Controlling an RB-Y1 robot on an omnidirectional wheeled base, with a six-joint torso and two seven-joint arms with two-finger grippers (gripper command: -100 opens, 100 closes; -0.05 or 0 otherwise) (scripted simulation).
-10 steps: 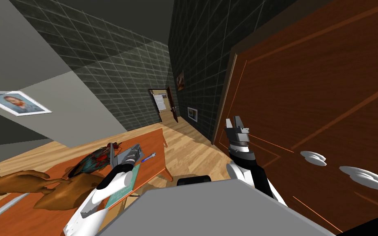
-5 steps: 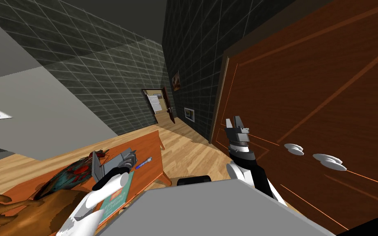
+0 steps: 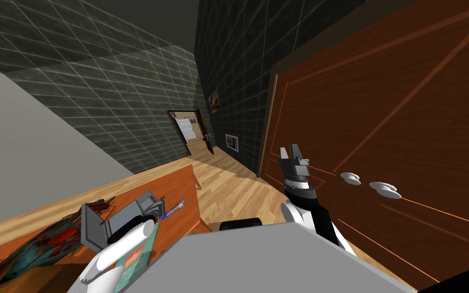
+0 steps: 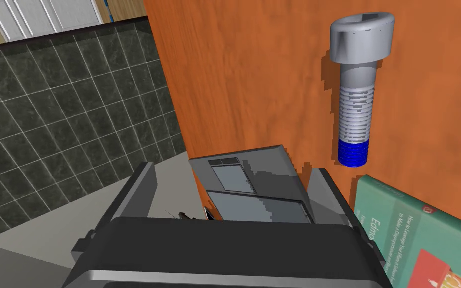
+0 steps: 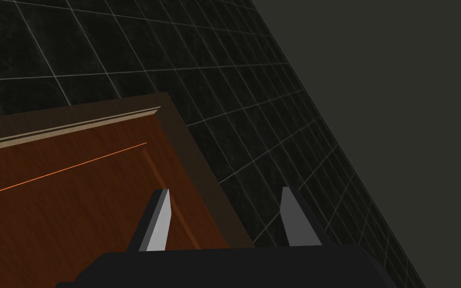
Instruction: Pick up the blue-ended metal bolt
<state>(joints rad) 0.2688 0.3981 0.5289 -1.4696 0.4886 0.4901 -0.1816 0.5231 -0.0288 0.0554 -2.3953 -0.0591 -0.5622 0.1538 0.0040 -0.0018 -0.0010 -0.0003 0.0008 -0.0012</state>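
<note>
The bolt [image 4: 357, 95] is light grey with a blue threaded tip [image 4: 353, 152] and lies flat on the orange-brown table [image 4: 254, 75]. In the head view the bolt [image 3: 172, 209] lies near the table's right edge. My left gripper [image 4: 233, 167] is open just short of it, and the blue tip points back past one finger [image 4: 324, 192]. A grey flat slab [image 4: 254, 185] lies tilted between the fingers. My right gripper [image 3: 290, 150] is raised to the right of my chest, away from the table; the right gripper [image 5: 224, 205] is open and holds nothing.
A green book [image 4: 424, 240] lies beside the bolt's blue tip, under my left forearm [image 3: 121, 244]. A teal and red object [image 3: 35, 249] is further left on the table. A brown door [image 3: 406, 127] with white handles [image 3: 376, 187] stands close on the right. Wooden floor [image 3: 233, 193] runs ahead.
My head view has swung, so the table and wall slid to the lower left and a wall portrait left the picture. My left arm stays by the bolt. The right arm is unchanged.
</note>
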